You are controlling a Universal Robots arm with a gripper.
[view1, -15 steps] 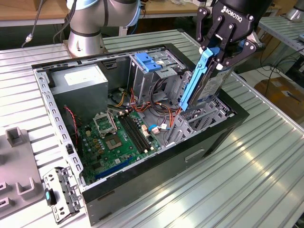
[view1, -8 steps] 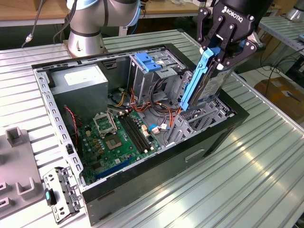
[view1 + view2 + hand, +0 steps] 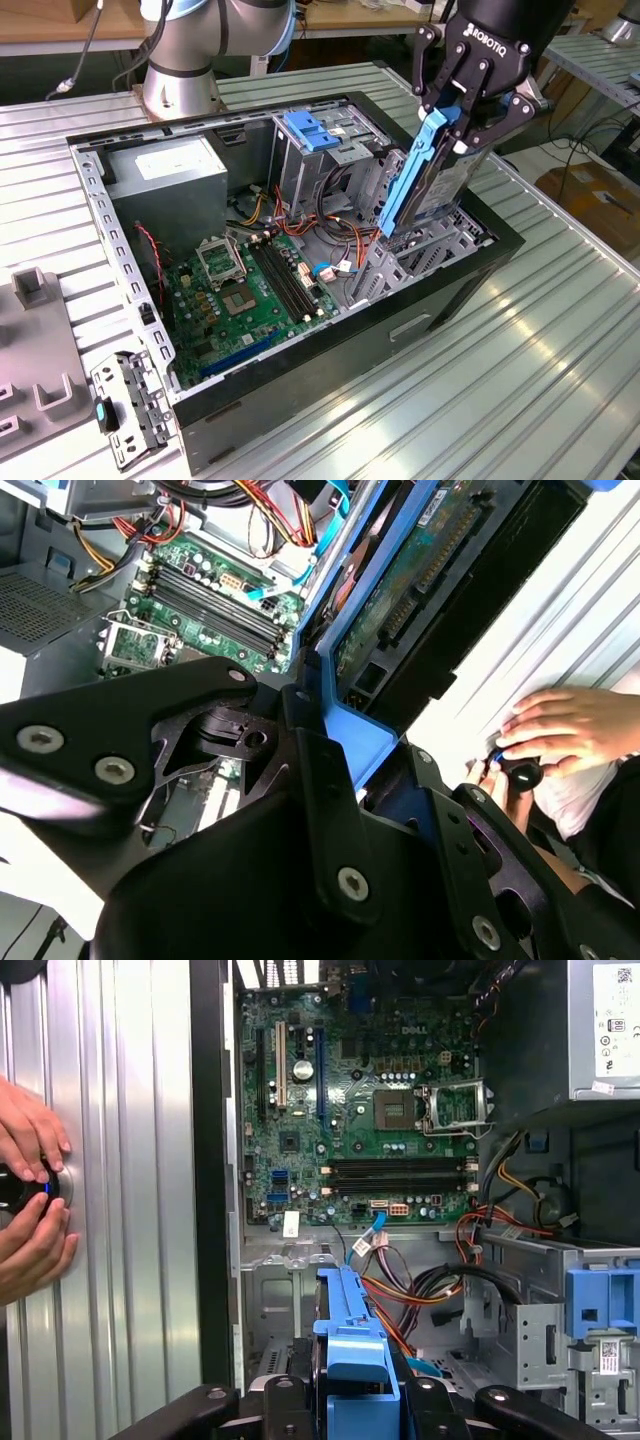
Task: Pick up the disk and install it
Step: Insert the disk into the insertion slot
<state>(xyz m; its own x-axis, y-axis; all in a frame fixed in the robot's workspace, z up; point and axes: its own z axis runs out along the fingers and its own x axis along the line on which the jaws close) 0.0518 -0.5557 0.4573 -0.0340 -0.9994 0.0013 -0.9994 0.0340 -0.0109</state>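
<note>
The disk (image 3: 445, 180) is gripped at its upper end by the closed pincer (image 3: 455, 110), whose fingers are set on the blue bracket (image 3: 405, 185) that edges it. It is held on edge and tilted. Its lower end is just above the drive bay (image 3: 430, 245), at the corner of the computer case (image 3: 300, 400) on the exterior view's right.

The disk is judged rigid, dense and sensitive to shock. Its bare circuit board (image 3: 420, 570), seen in the second wrist view, is best left untouched, so the bracket is judged the proper hold.

Little room is left between the bay's metal walls. Loose cables (image 3: 330, 225) lie just beside the bay, and the motherboard (image 3: 250, 280) lies beyond them. A person's hands (image 3: 30, 1160) rest on the tabletop (image 3: 520, 380) outside the case, well apart from the bay.
</note>
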